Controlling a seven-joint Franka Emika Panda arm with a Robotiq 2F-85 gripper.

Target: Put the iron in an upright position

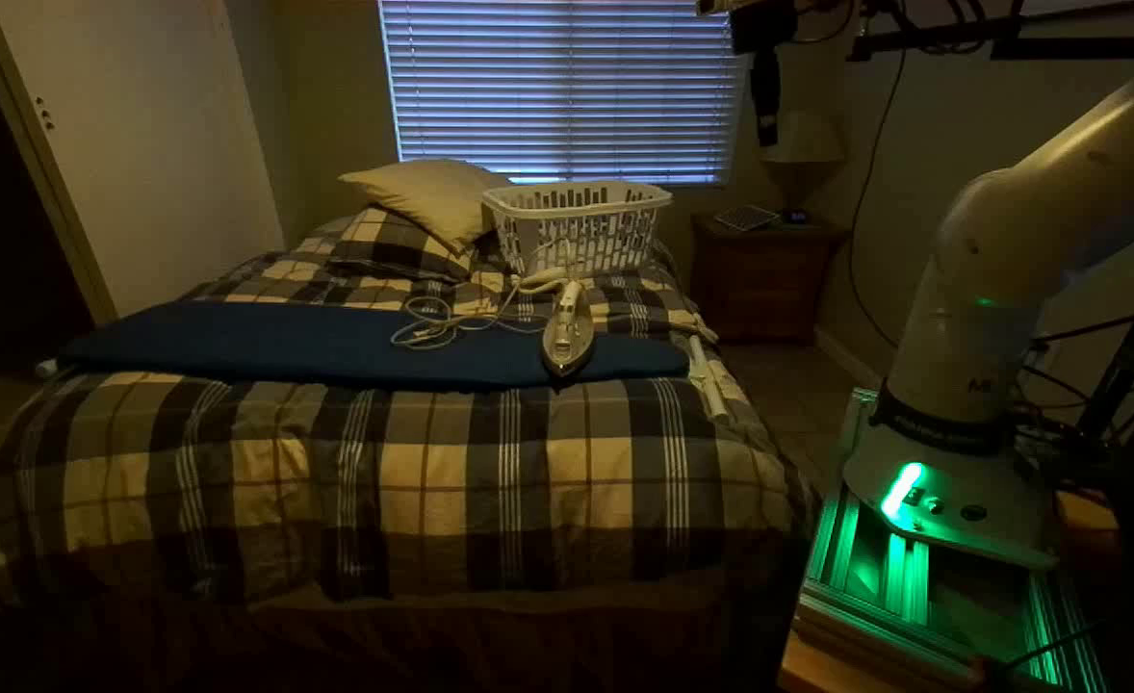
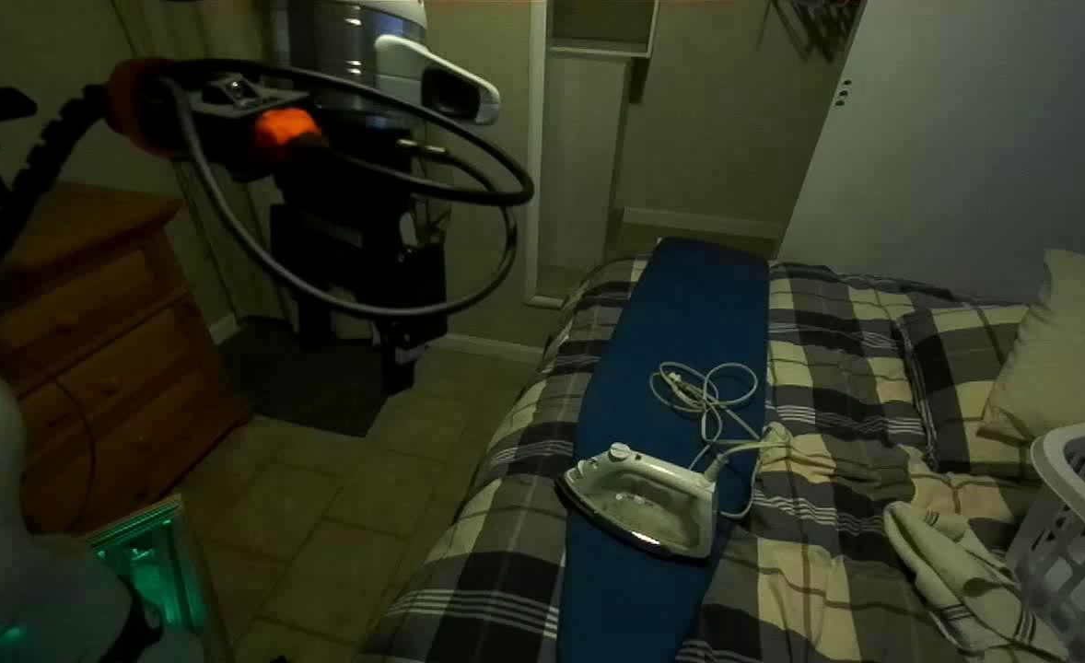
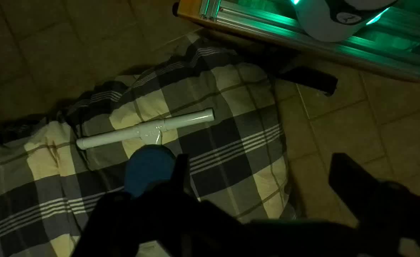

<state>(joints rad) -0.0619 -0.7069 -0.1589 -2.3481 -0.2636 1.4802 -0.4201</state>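
Observation:
The iron lies flat on the blue ironing board on the bed, its tip toward the bed's foot. In an exterior view the iron shows its handle on top and the pale cord coiled beside it on the board. My gripper hangs high in the air, apart from the iron, fingers pointing down. In the wrist view the gripper has its fingers wide apart with nothing between them. A pale patch at that view's bottom edge is too cut off to identify.
A white slatted basket and cream pillow stand behind the iron. A towel lies beside the basket. A white T-shaped pipe sticks out at the board's end. A wooden dresser and nightstand stand off the bed.

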